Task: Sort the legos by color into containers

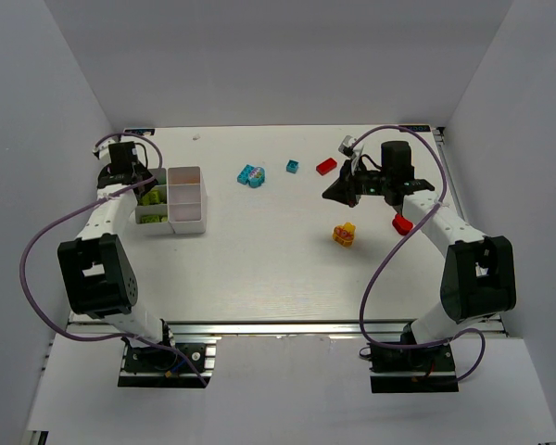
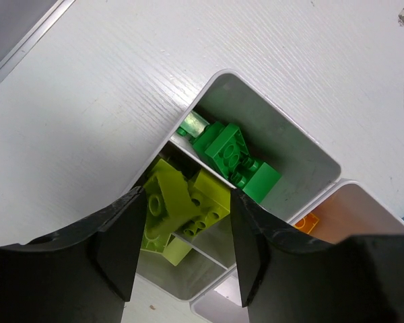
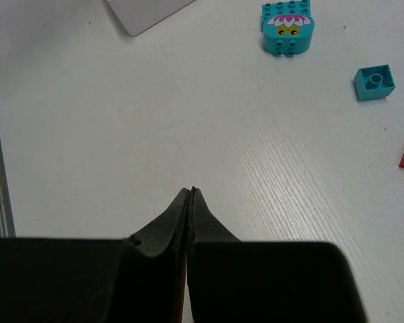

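The white tray [image 1: 202, 211] stands at the left. My left gripper [image 1: 145, 183] hovers over its left column, open and empty. In the left wrist view the gripper [image 2: 186, 205] is above lime bricks [image 2: 182, 202] in one compartment of the tray [image 2: 293, 145]. Green bricks [image 2: 229, 153] fill the compartment beyond, and an orange brick [image 2: 308, 222] lies in a neighbouring one. My right gripper [image 1: 339, 193] [image 3: 190, 191] is shut and empty above bare table. Loose bricks: a cyan pair [image 1: 251, 175] [image 3: 287, 27], a small cyan one [image 1: 292, 166] [image 3: 375, 83], two red ones [image 1: 326, 166] [image 1: 402, 223], and a yellow-orange one [image 1: 344, 234].
White walls enclose the table on the left, back and right. A metal rail [image 1: 287, 326] runs along the near edge. The tray's corner [image 3: 148, 13] shows at the top of the right wrist view.
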You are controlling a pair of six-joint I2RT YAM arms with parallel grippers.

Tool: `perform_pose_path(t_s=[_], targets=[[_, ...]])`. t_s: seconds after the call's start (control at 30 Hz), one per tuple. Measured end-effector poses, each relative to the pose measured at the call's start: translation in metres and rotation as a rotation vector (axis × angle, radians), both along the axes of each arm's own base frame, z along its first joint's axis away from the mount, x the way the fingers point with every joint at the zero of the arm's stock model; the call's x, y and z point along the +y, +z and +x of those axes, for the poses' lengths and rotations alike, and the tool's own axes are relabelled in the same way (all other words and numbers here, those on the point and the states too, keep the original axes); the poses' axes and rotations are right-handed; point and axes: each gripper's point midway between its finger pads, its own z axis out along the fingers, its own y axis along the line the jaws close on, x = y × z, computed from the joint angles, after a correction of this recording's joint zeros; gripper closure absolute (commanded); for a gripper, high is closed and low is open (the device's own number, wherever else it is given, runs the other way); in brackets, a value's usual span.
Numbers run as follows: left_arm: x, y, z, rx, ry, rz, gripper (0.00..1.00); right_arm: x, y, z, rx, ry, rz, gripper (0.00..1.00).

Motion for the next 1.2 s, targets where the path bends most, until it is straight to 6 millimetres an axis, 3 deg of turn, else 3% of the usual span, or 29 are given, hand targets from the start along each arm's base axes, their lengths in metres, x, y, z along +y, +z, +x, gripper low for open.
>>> perform_pose_path(t_s=[0.1, 0.2, 0.27, 0.33, 0.4, 0.43, 0.47, 0.5, 0.63, 0.7, 0.73, 0.87, 1.0, 1.1, 1.2], targets=[[0.0, 0.0, 0.0, -0.002, 0.0, 0.001, 0.37, 0.0, 0.0, 0.0, 0.0, 0.0, 0.0, 1.0], [0.0, 0.001, 0.001, -0.003, 0.0, 0.0, 0.4, 0.0, 0.0, 0.0, -0.003, 0.002, -0.002, 0.93], [0.0, 0.002, 0.0, -0.006, -0.002, 0.0, 0.41, -0.001, -0.002, -0.001, -0.005, 0.007, -0.009, 0.62], [-0.001, 0.007, -0.001, -0.015, -0.009, 0.0, 0.42, -0.002, -0.005, -0.002, -0.005, 0.009, -0.023, 0.11], [-0.005, 0.019, -0.002, -0.046, -0.03, -0.003, 0.33, -0.005, -0.007, 0.002, -0.025, -0.008, -0.05, 0.11], [-0.008, 0.027, -0.005, -0.073, -0.042, -0.006, 0.14, -0.008, -0.009, 0.006, -0.038, -0.027, -0.068, 0.11], [-0.01, 0.036, -0.008, -0.098, -0.053, -0.004, 0.02, -0.012, -0.011, 0.011, -0.044, -0.056, -0.09, 0.11], [-0.013, 0.047, -0.013, -0.133, -0.059, -0.006, 0.02, -0.016, -0.014, 0.016, -0.05, -0.085, -0.112, 0.11], [-0.02, 0.088, -0.032, -0.28, -0.047, -0.021, 0.02, -0.041, -0.019, 0.041, -0.059, -0.211, -0.21, 0.14], [-0.027, 0.102, -0.038, -0.342, -0.065, -0.042, 0.1, -0.059, -0.019, 0.058, -0.05, -0.274, -0.251, 0.28], [-0.031, 0.106, -0.04, -0.366, -0.084, -0.057, 0.14, -0.07, -0.019, 0.068, -0.042, -0.306, -0.271, 0.43], [-0.061, 0.107, -0.039, -0.415, -0.218, -0.162, 0.35, -0.121, -0.025, 0.087, 0.012, -0.418, -0.367, 0.61], [-0.099, 0.084, -0.046, -0.376, -0.357, -0.301, 0.37, -0.161, -0.046, 0.072, 0.103, -0.475, -0.482, 0.52], [-0.128, 0.069, -0.054, -0.33, -0.432, -0.363, 0.34, -0.174, -0.062, 0.054, 0.168, -0.472, -0.553, 0.29], [-0.182, 0.067, -0.065, -0.293, -0.578, -0.399, 0.28, -0.191, -0.08, 0.036, 0.244, -0.48, -0.608, 0.17]])
